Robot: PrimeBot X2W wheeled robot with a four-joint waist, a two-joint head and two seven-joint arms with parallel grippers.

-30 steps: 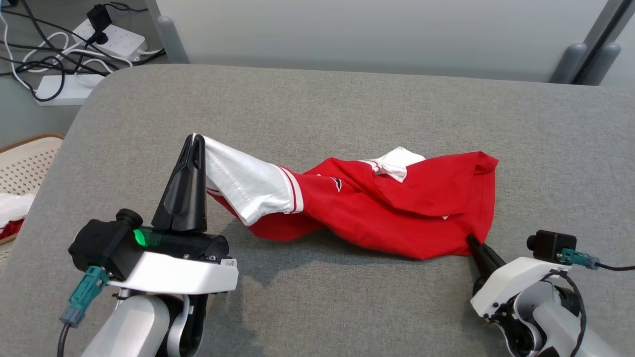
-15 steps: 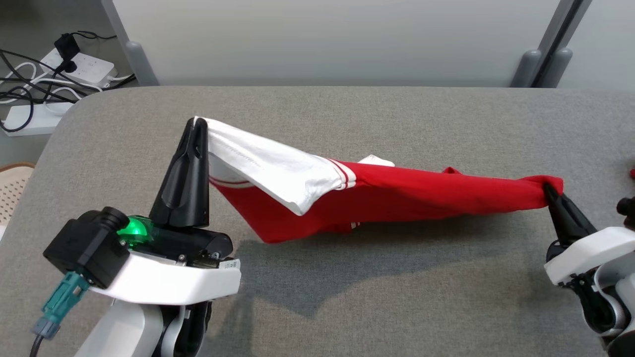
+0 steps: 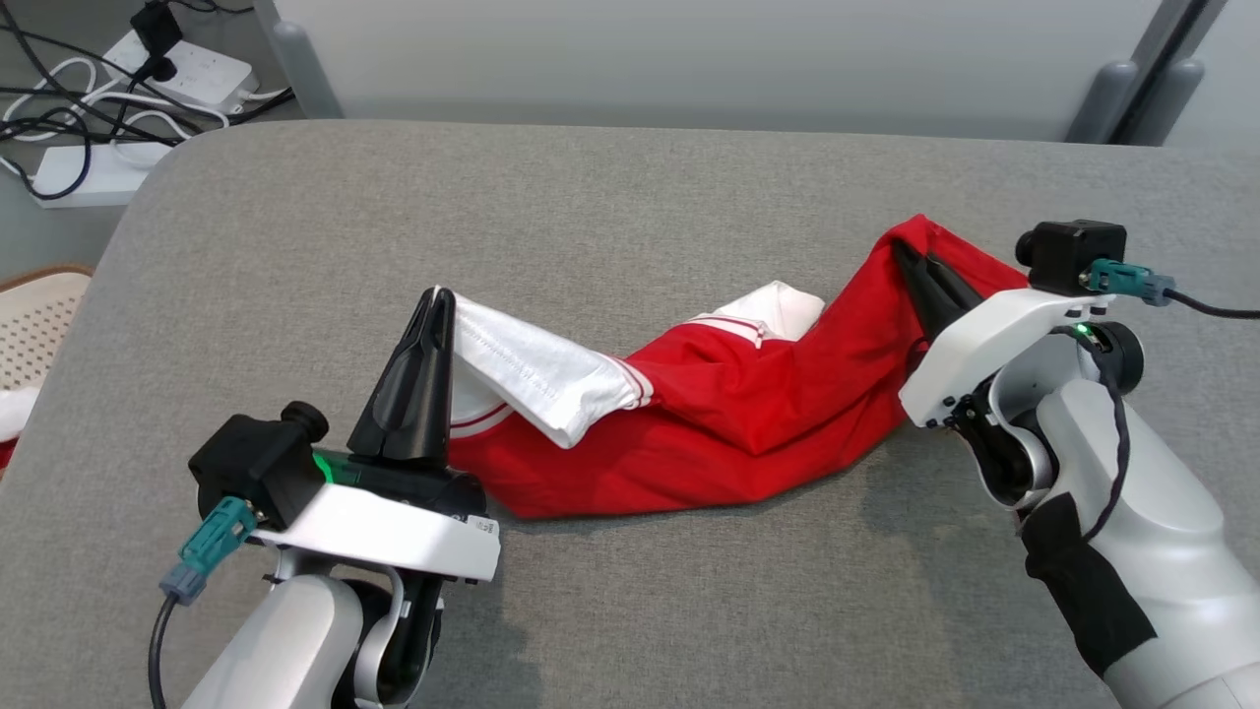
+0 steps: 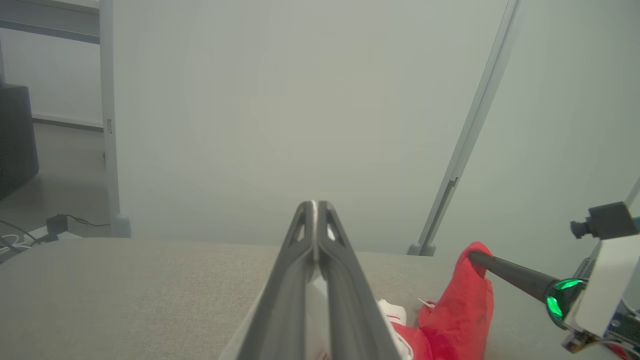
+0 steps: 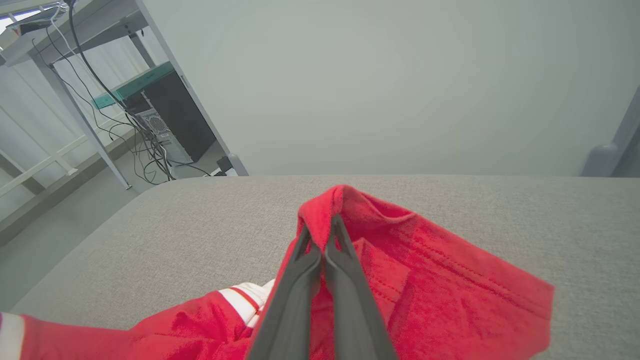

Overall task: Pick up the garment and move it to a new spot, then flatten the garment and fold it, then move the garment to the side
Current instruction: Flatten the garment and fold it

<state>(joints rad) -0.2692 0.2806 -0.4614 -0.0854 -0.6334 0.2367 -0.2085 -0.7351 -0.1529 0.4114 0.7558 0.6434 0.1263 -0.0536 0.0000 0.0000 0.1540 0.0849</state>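
shells (image 3: 384, 537): white-grey | left tool (image 3: 440, 293), right tool (image 3: 902, 250): black, tapered | cameras (image 3: 254, 471): black, teal plugs (image 3: 209, 537) | lights (image 3: 325, 465): green

A basket (image 3: 44, 315) at 9 o'clock of the head view was cut by the frame edge, its contents too little shown to name. Cables at 11 o'clock ran off the top. In the right wrist view a fold of the shirt (image 5: 425, 295) covered the tips of the right tool (image 5: 320, 232). The left wrist view cut the shirt off at 5 o'clock, behind the left tool (image 4: 315, 205).
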